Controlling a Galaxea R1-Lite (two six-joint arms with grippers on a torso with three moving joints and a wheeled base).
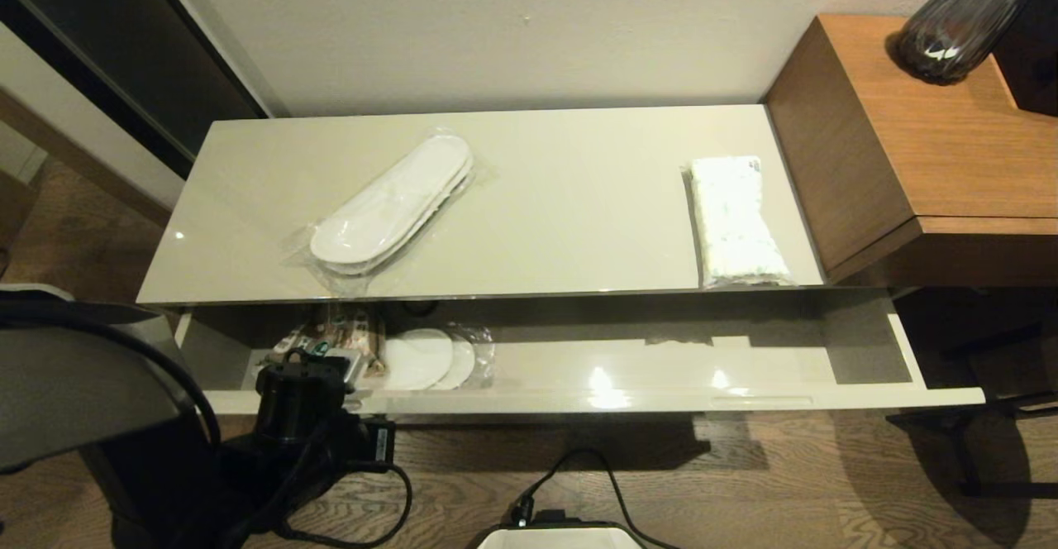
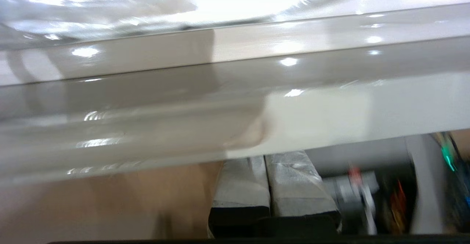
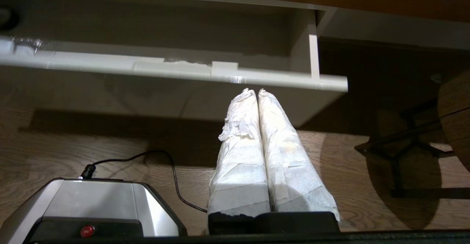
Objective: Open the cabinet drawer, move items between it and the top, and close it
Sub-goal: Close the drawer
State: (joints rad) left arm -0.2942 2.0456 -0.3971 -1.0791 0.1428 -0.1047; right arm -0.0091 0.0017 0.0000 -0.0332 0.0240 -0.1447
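Observation:
The cabinet drawer [image 1: 661,400] stands pulled out under the top [image 1: 579,202]. One wrapped pair of white slippers [image 1: 388,206] lies on the top at the left, and the tissue pack [image 1: 736,222] lies at the top's right end. A second wrapped pair of slippers [image 1: 426,359] rests inside the drawer's left part, beside a brown printed packet [image 1: 339,336]. My left gripper [image 1: 331,375] is at the drawer's front left. In the left wrist view it [image 2: 265,159] is shut, its tips hidden behind the drawer front [image 2: 235,100]. My right gripper [image 3: 257,91] is shut and empty, just below the drawer front [image 3: 183,71] near its right end.
A higher orange-brown wooden surface [image 1: 934,144] adjoins the cabinet on the right, with a dark glass vase [image 1: 959,28] on it. Dark furniture legs [image 1: 992,417] stand by the drawer's right end. A black cable [image 1: 579,466] and the robot's base [image 3: 91,207] lie on the wooden floor.

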